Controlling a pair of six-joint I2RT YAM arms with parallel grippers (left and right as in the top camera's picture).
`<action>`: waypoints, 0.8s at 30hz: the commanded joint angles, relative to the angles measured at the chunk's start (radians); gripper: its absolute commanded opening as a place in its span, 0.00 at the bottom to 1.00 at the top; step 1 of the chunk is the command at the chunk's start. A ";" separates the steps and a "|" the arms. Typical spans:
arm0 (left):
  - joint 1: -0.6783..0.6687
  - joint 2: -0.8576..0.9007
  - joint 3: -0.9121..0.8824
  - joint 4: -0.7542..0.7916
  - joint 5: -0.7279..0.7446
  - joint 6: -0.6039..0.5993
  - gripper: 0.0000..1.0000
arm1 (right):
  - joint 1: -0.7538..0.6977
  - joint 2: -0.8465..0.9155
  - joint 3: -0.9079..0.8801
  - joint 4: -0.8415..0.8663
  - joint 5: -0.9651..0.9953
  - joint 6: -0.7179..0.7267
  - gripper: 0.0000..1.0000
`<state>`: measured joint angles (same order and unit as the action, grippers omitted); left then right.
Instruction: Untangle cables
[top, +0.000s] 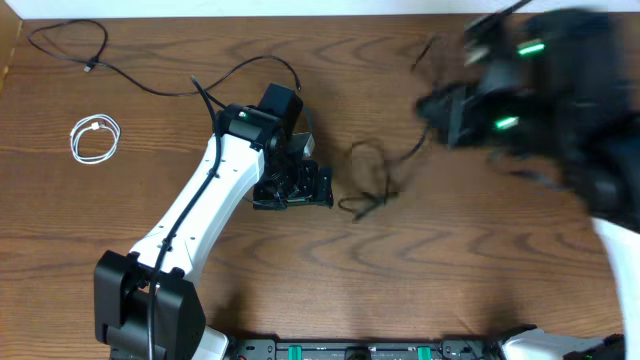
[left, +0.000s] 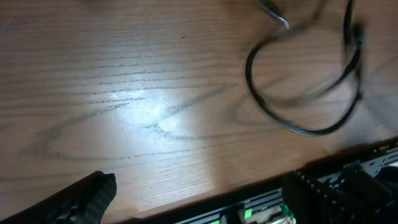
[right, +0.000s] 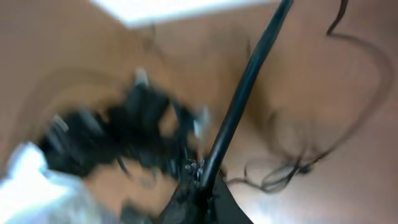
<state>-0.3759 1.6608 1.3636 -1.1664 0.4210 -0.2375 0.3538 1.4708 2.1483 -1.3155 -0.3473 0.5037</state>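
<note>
A loose tangle of black cable lies mid-table, and a strand rises from it toward my right gripper, which is blurred by motion. In the right wrist view that gripper is shut on a black cable that runs up out of its fingertips, with the tangle behind it. My left gripper rests just left of the tangle. It stands open with nothing between its fingers, a black cable loop ahead of it. A second black cable trails across the far left. A white cable lies coiled there.
The left arm's white link slants from its black base at the front left. A black rail runs along the table's front edge. The blurred right arm fills the far right corner.
</note>
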 joint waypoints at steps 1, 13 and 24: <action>0.001 0.004 -0.003 0.002 0.012 0.019 0.91 | -0.097 -0.009 0.127 0.027 -0.012 -0.014 0.01; 0.001 0.004 -0.005 0.017 0.013 0.016 0.91 | -0.243 -0.005 0.270 0.193 -0.134 0.018 0.01; 0.001 0.004 -0.005 0.026 0.013 0.016 0.91 | -0.285 0.039 0.264 0.180 -0.072 0.180 0.01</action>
<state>-0.3759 1.6608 1.3636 -1.1393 0.4213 -0.2348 0.1013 1.5150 2.4050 -1.2068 -0.4099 0.5461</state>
